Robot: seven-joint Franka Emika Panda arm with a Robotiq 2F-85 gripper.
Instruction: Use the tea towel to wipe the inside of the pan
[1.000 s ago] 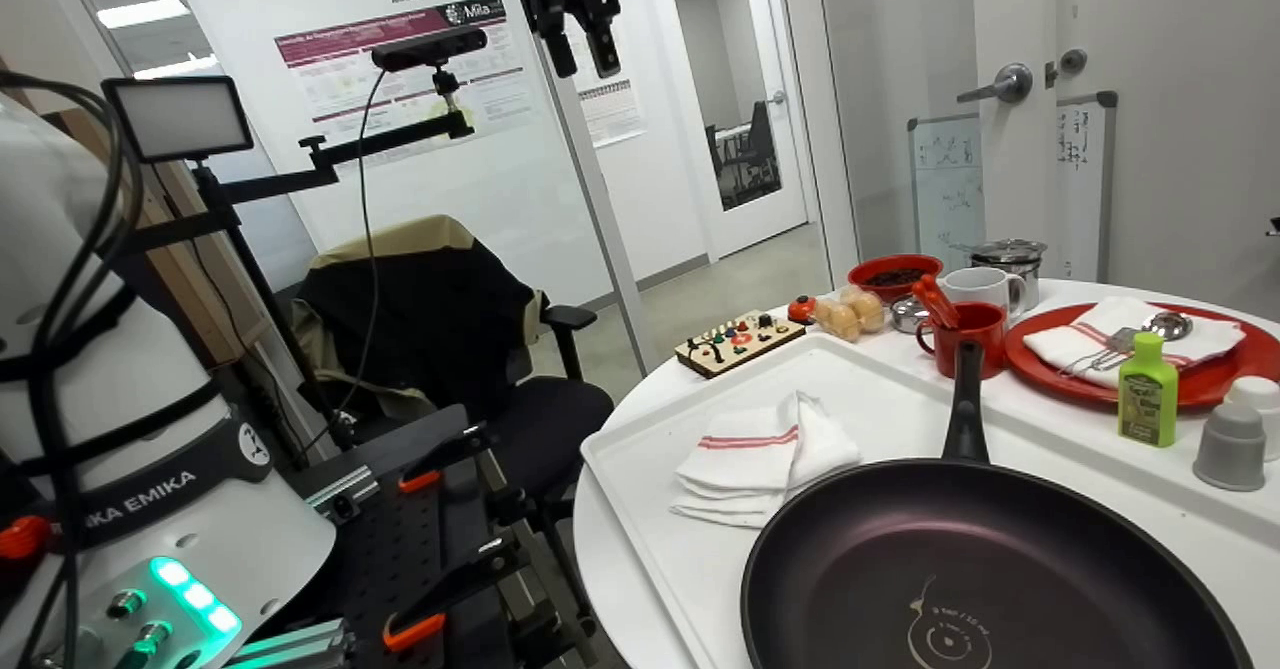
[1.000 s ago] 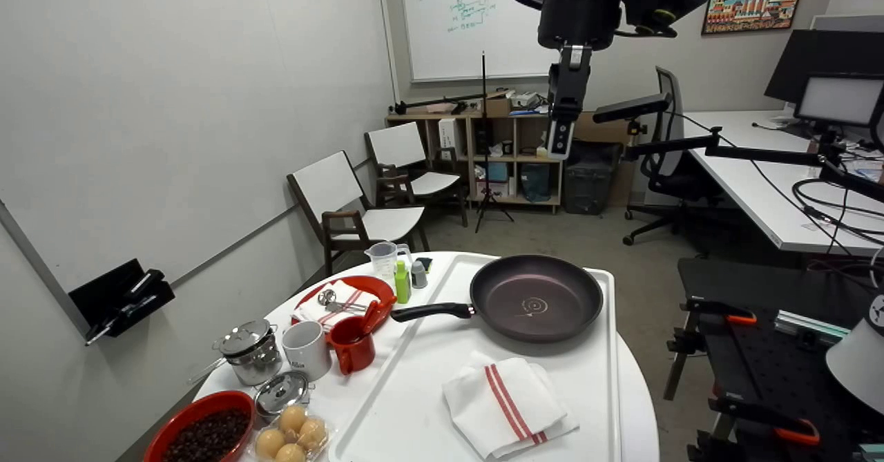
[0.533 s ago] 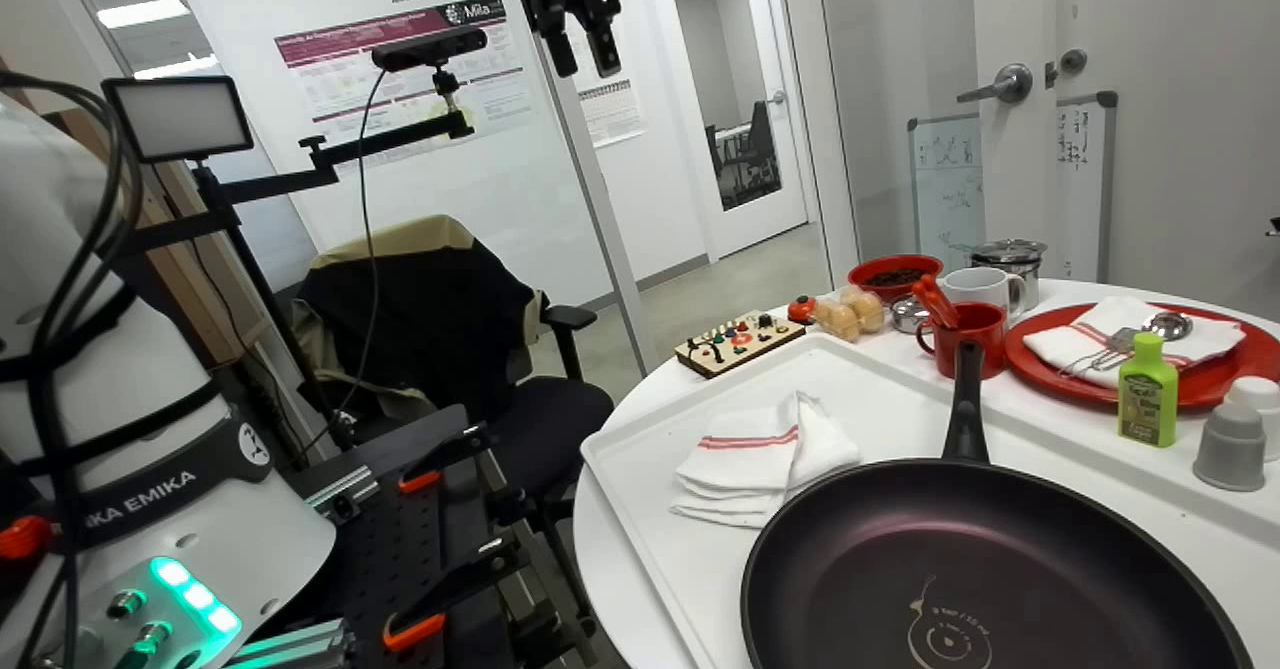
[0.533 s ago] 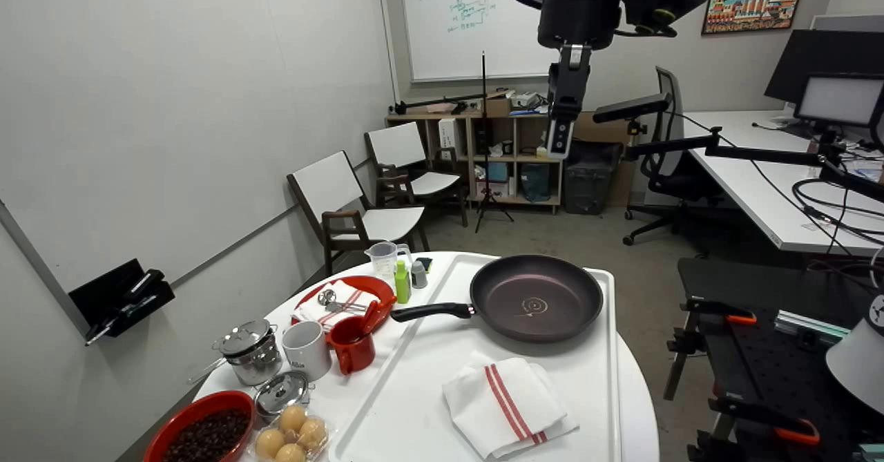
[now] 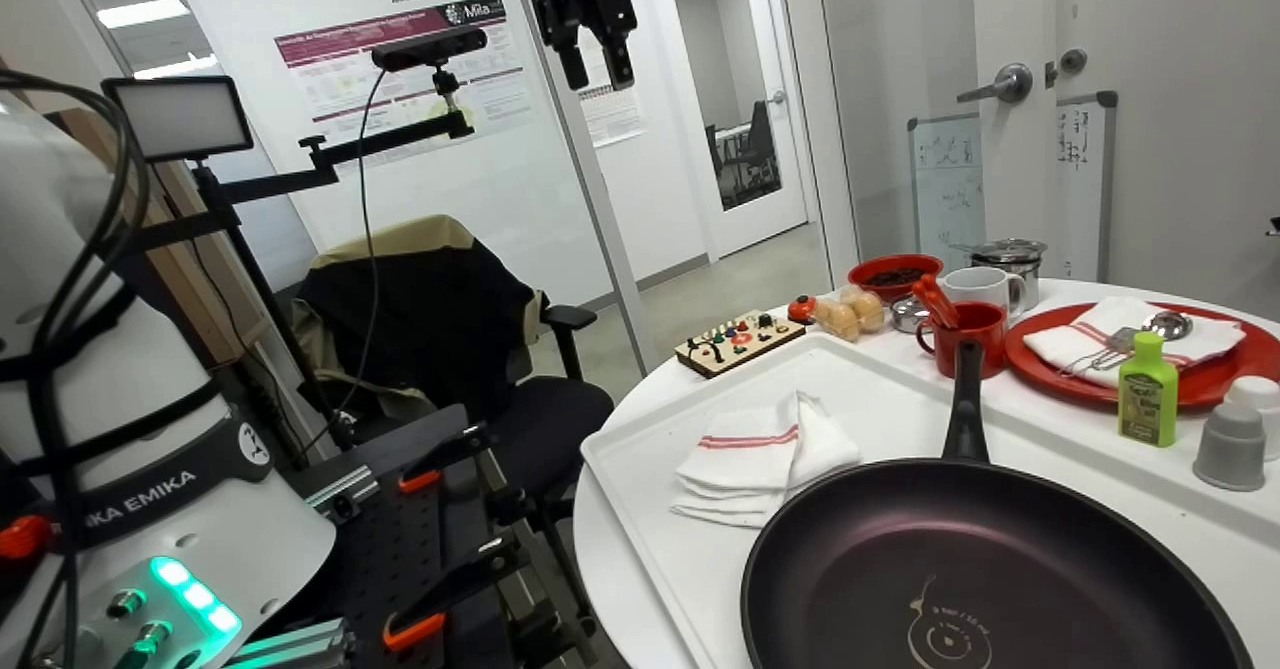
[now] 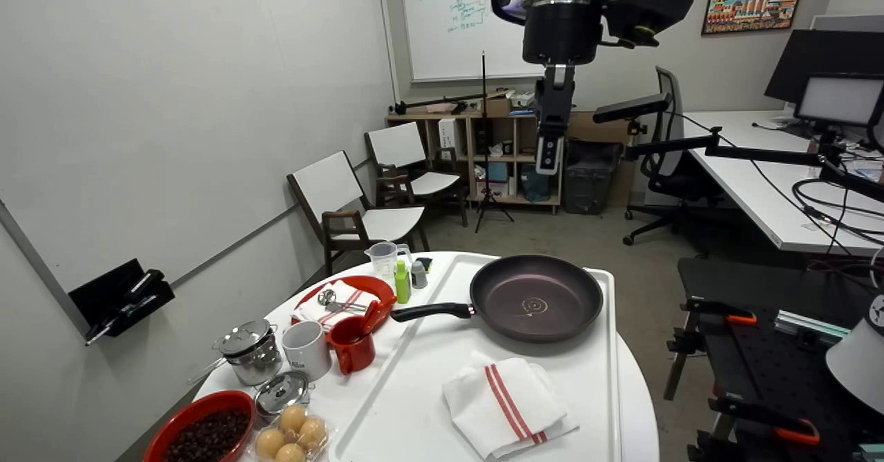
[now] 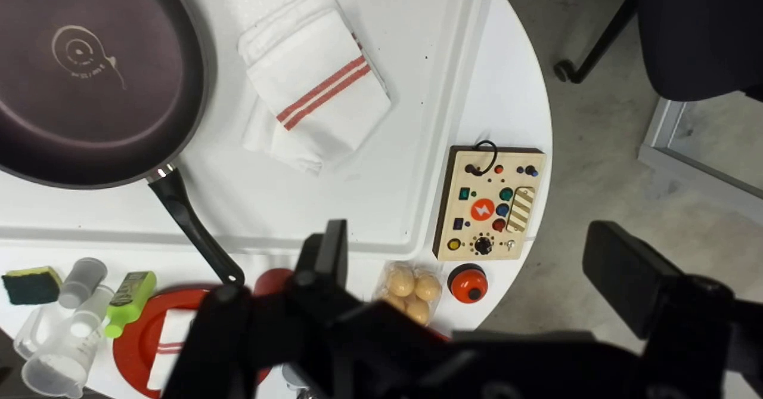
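The folded white tea towel with red stripes (image 5: 745, 449) lies flat on the white tray in both exterior views (image 6: 507, 403); it also shows in the wrist view (image 7: 319, 83). The dark frying pan (image 6: 535, 300) stands on the same tray beside the towel, its inside facing up and bare; it also shows in an exterior view (image 5: 960, 569) and the wrist view (image 7: 101, 77). My gripper (image 5: 599, 77) (image 6: 548, 158) hangs high above the table, pointing down, apart from both towel and pan. In the wrist view its fingers (image 7: 471, 259) are wide apart with nothing held between them.
The tray (image 6: 387, 407) has a raised rim. Along it stand a red mug (image 6: 352, 344), white mug (image 6: 306, 351), red plate (image 6: 376, 286) with another towel, green bottle (image 6: 402, 282), eggs (image 6: 290, 434) and a red bowl (image 6: 169, 431). A wooden button box (image 7: 492, 202) lies near the table edge.
My gripper has moved slightly down, toward the left in an exterior view and toward the right in another, within the last half second. Towel and pan have not moved.
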